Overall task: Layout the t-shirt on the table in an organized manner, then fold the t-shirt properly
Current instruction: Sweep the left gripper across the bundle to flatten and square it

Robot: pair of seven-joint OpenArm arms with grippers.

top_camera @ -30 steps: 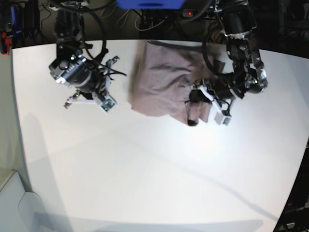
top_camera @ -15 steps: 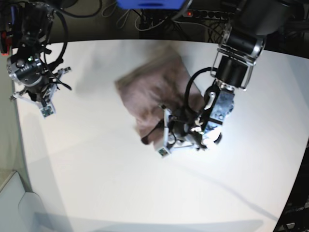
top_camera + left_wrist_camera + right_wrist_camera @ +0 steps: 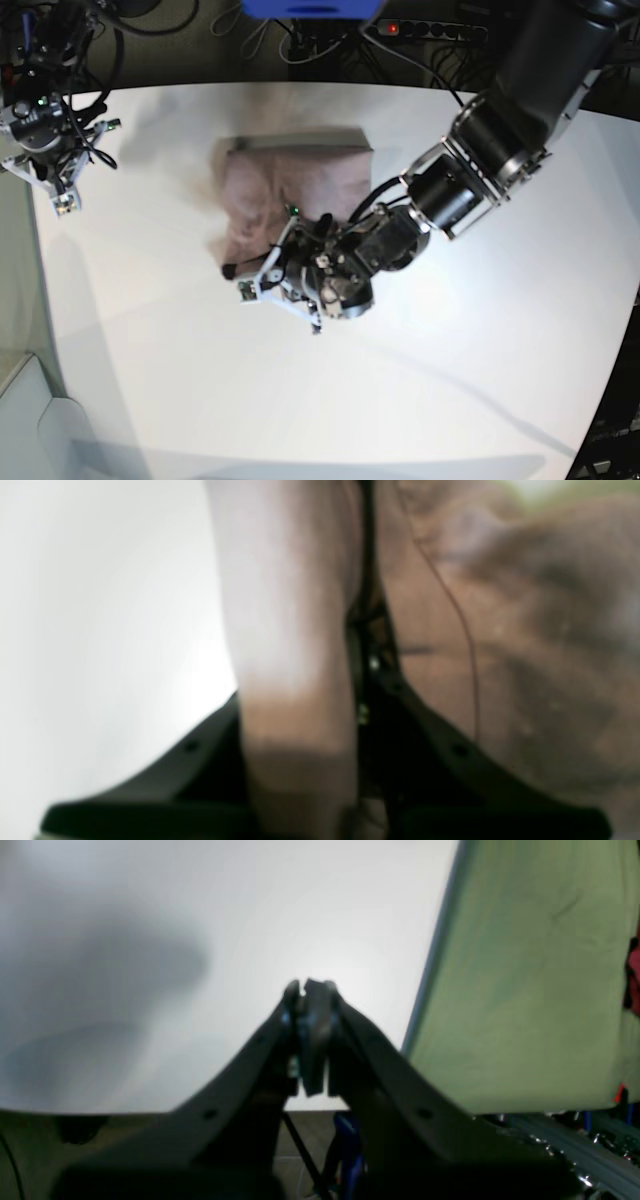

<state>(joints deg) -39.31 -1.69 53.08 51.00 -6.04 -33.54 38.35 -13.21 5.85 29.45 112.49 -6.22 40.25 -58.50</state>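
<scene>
While pinched by left end effector (image 3: 262, 283) | one t-shirt (image 3: 290, 185) | one table (image 3: 450, 350)

table (image 3: 400, 400): white (glossy) | on it: bunched pink t-shirt (image 3: 290, 180)

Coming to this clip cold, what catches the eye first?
The pink t-shirt lies bunched mid-table, with the left gripper clamped on its near edge; the left wrist view is filled with blurred cloth. Far off at the white table's corner, the right gripper is shut and holds nothing.
</scene>
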